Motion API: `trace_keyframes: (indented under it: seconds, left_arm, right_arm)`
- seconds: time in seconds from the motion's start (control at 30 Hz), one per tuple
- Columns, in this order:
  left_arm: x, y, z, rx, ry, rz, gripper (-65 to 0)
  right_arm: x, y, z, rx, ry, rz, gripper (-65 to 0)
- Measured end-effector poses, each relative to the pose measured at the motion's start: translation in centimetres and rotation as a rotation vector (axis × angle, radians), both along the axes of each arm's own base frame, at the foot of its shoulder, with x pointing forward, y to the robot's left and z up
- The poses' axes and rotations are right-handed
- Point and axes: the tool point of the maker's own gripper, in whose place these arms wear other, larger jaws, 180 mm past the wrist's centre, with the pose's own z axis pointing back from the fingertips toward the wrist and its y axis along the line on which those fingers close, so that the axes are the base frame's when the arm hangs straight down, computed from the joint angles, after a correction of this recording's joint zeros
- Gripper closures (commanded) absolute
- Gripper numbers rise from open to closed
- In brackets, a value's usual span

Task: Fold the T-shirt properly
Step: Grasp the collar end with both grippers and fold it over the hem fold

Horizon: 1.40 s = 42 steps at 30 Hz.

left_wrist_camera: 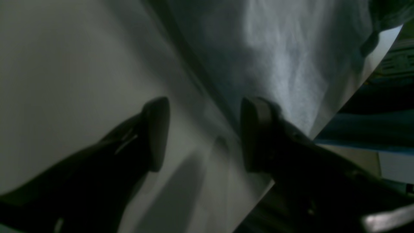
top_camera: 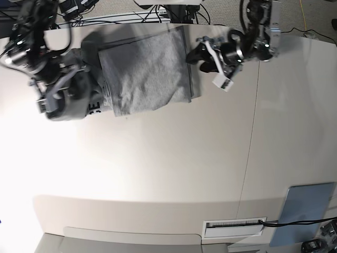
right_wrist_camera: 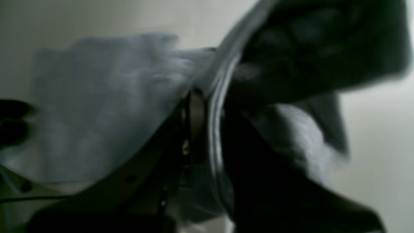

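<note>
The heather-grey T-shirt (top_camera: 145, 71) lies partly folded at the far side of the table (top_camera: 158, 163), with black lettering (top_camera: 95, 107) showing at its left edge. In the base view my right gripper (top_camera: 57, 99) is on the left, shut on a bunched, lifted part of the shirt. The blurred right wrist view shows the T-shirt's hem (right_wrist_camera: 215, 129) clamped at the right gripper (right_wrist_camera: 203, 119). My left gripper (top_camera: 196, 55) hangs open just off the shirt's right edge. In the left wrist view the left gripper (left_wrist_camera: 205, 132) straddles the border of the T-shirt (left_wrist_camera: 284, 64), its fingers (left_wrist_camera: 157, 132) spread and holding nothing.
A white tag (top_camera: 223, 81) hangs by the left arm. Cables (top_camera: 121, 18) run along the table's far edge. A blue-grey pad (top_camera: 306, 213) and a slotted plate (top_camera: 234, 226) sit at the near right. The table edge (left_wrist_camera: 323, 129) is close to the left gripper.
</note>
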Motion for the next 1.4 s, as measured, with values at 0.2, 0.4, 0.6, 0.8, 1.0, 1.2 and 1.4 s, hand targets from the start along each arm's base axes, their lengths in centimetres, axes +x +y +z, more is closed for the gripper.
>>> trace_keyframes:
  seconds: [0.2,0.4,0.6,0.8,1.0,1.2,1.4]
  left_arm:
    - [0.5,-1.4,-0.6,0.032,-0.051,0.004,-35.6]
    - [0.6,-1.5,-0.6,0.032,-0.059,0.001,-35.6]
    - [0.6,-1.5,-0.5,0.032,-0.060,0.001,-35.6]
    - [0.6,-1.5,-0.6,0.032,-0.059,0.001,-35.6]
    - [0.6,-1.5,-0.6,0.032,-0.060,0.002,-35.6]
    - [0.6,-0.6,-0.5,0.052,-0.070,-0.005,-35.6]
    - [1.5,5.4,0.9,0.184,-0.117,0.061,-35.6]
  right_arm:
    - [-2.3,9.2,0.5,0.127,-0.004,0.152,0.0]
    - [-3.8,15.1,-0.6,0.128,0.027,0.282,0.0]
    - [-4.5,19.4,-0.2,0.134,-0.029,0.354,0.0]
    - [-4.5,19.9,-0.4,0.062,-0.058,0.371,-8.1]
    - [-4.9,21.7,1.0,0.185,-0.091,0.421,-22.8]
    - [-5.2,23.3,2.8,0.280,-0.141,0.511,-22.8]
    - [-1.2,17.0,2.2,0.102,-0.201,0.324,-22.8]
